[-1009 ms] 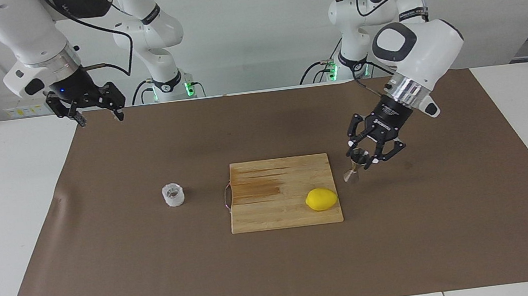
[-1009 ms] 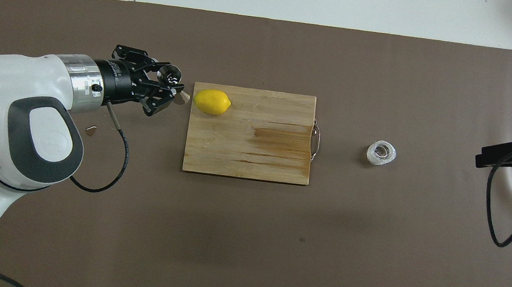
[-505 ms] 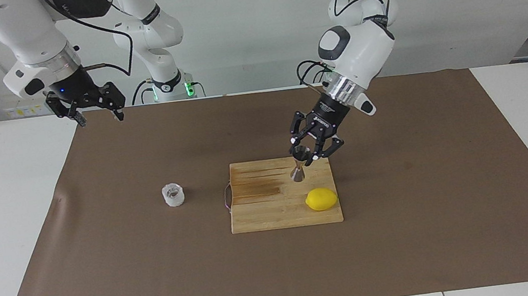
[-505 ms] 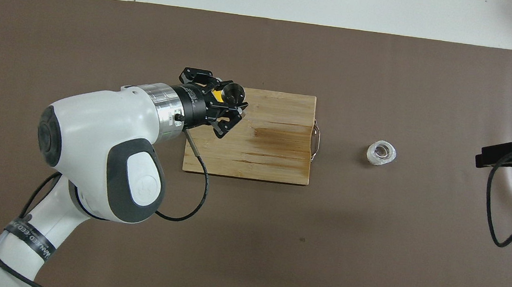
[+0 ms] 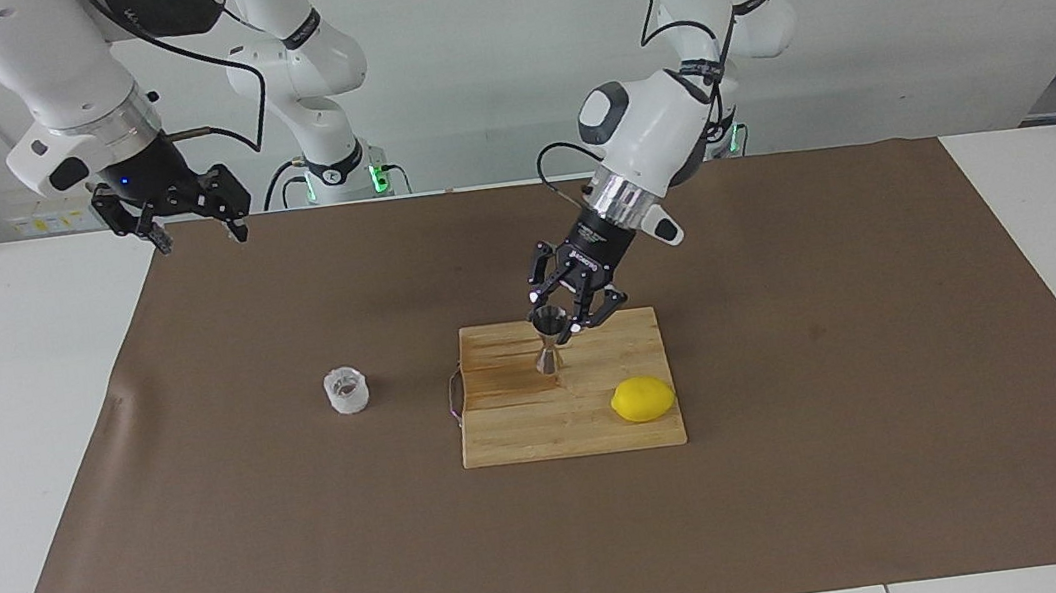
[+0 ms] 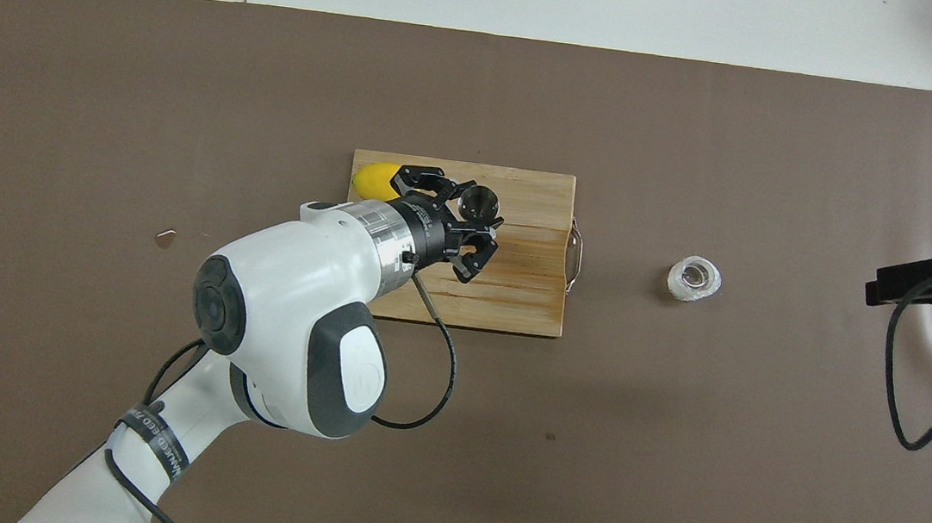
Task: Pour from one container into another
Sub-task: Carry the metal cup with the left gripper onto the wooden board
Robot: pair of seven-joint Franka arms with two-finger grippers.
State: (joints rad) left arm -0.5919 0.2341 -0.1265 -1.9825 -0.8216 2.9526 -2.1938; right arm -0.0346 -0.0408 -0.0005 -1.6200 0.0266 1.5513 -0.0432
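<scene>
The left end effector (image 5: 560,325) hangs over the wooden cutting board (image 5: 525,438) in the middle of the table (image 5: 39,417), pinching the steel jigger (image 5: 547,339) by its upper cone so that the narrow waist and lower cone hang free below the fingers. The jigger sits nearly upright in that grip, its dark mouth (image 6: 479,203) facing up, which would keep anything inside it from spilling while it is carried. Its lower end is well above the board. The translucent ridged cup (image 5: 346,391) stands on the brown mat toward the right arm's end of the table, well apart from the board and level with its handle end (image 5: 454,396), with open mat all round it, so either arm could come at it from above. The lemon (image 5: 643,399) lies on the board's corner farthest from the robots, toward the left arm's end, clear of the jigger's path toward the cup. The right end effector (image 5: 196,231) waits with its fingers spread over the mat at its own end of the table, about midway from front to back, out of the way. I judge that nothing has been poured yet, since jigger and cup are not yet side by side.
</scene>
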